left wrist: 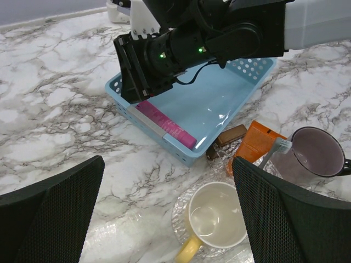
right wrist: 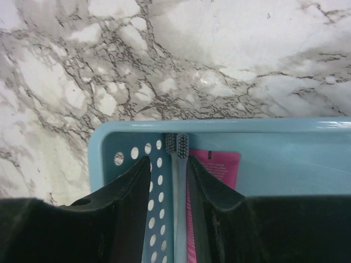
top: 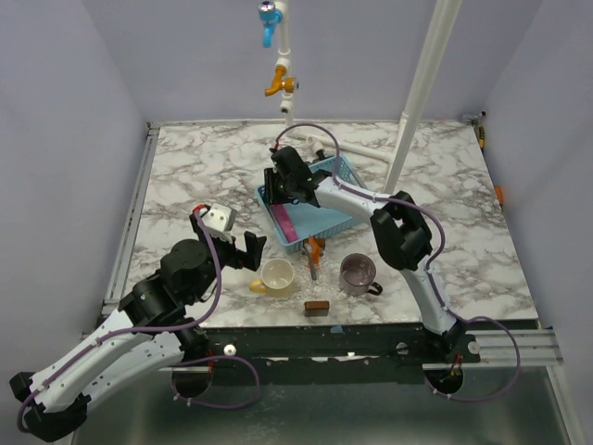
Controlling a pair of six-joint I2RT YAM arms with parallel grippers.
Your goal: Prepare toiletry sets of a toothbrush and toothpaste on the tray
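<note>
Straddling the toothbrush [right wrist: 180, 192] with my right pincer [right wrist: 168, 161], jaws part-open with a gap on one side, so no firm pinch: the brush lies flat in the blue tray [right wrist: 274, 125], snug between its perforated wall and a pink tube [right wrist: 216, 164], paired up. My left pincer [left wrist: 167, 164] hangs wide open and empty, out of the way, near the orange toothpaste [left wrist: 258, 143] lying just outside the tray.
</note>
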